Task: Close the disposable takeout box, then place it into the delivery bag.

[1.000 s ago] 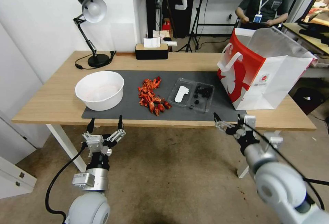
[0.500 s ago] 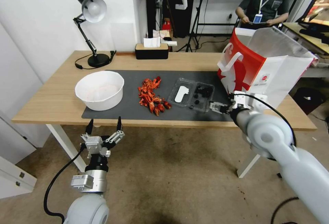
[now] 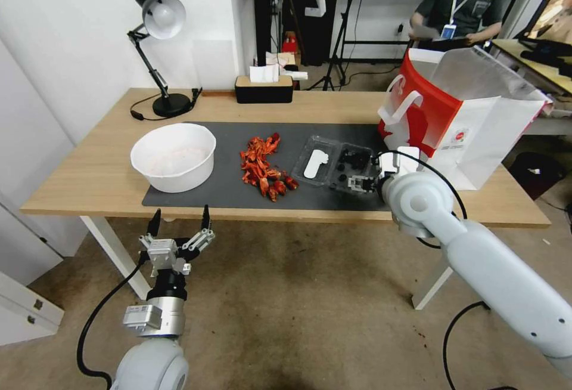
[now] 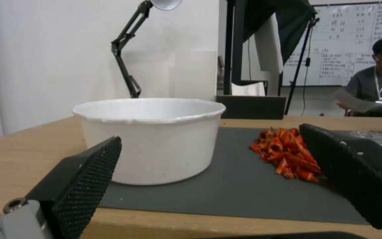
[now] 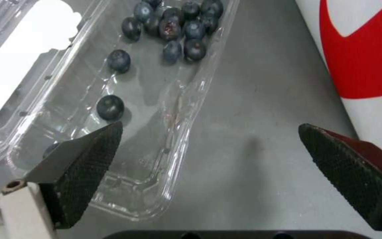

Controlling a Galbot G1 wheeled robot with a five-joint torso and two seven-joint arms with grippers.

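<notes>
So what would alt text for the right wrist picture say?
The robot's open right hand hovers over the rim of an open clear takeout box holding blueberries, on a grey mat beside a red-and-white bag.

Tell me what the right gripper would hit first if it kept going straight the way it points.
Probably the near right rim of the open takeout box: the right gripper is open, straddling that edge above the grey mat. Depth is unclear, so it might meet the mat instead.
</notes>
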